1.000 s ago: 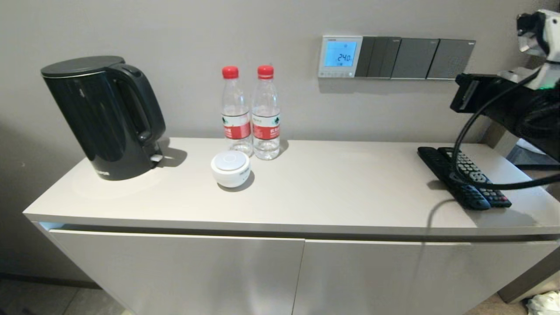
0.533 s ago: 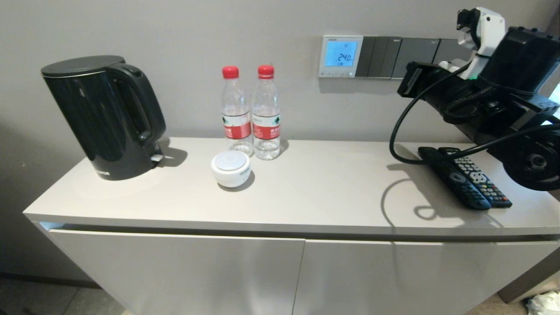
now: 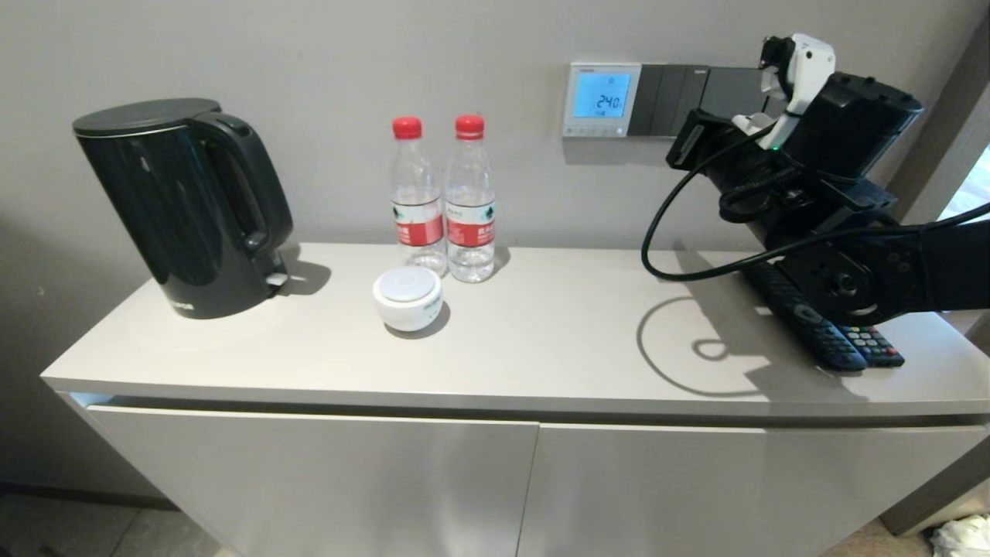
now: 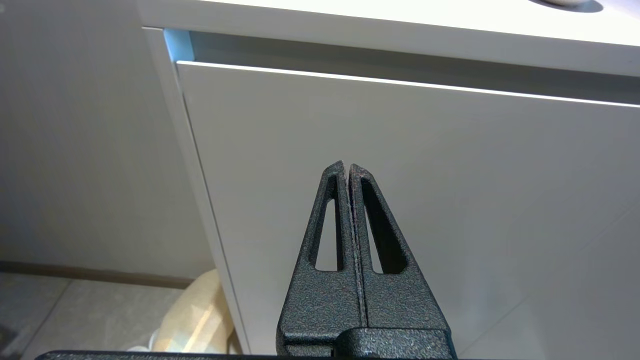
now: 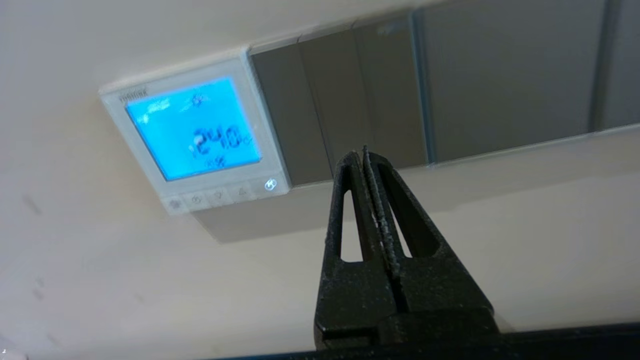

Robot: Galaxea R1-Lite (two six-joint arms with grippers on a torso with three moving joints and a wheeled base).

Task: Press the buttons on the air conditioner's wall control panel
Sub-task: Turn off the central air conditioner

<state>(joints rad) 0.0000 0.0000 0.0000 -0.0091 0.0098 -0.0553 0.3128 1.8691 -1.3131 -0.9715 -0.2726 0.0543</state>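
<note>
The pale tabletop is being shown against a grey wall. The control panel is mounted there, its buttons hardly readable. The right claw, closed and empty, is being held near the grey switches. The left claw, closed, is being kept low before the cabinet door.

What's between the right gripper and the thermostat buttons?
Nothing blocks it. In the right wrist view, only bare wall separates the shut right gripper from the buttons; dark switch plates sit just above.

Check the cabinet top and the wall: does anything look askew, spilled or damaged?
Nothing stands out. The kettle, two bottles and white puck stand upright, and the control panel sits square, screen lit. The right tool is near it, shut.
</note>
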